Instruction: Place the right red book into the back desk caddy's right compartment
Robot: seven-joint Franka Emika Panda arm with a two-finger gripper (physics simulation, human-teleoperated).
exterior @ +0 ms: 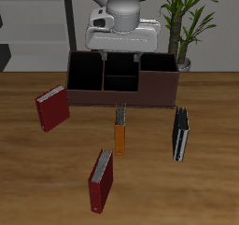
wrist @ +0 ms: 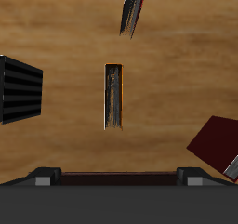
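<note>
Nearest the table's front edge lay a grey-paged red book [exterior: 101, 180]. Behind it were an orange book [exterior: 119, 129] and a black book [exterior: 180, 133]. The left red book [exterior: 52, 107] leaned beside the back desk caddy [exterior: 121, 96], outside its left compartment [exterior: 158, 77]. Over the caddy hung the gripper [exterior: 115, 53], fingers apart and empty.

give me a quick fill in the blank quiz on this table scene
The back desk caddy is split into ___ compartments. The slim book lying just before its front wall is ___ in colour. The end effector holds ___. The table bears ___ red books. Missing words: four; orange; nothing; two.
</note>
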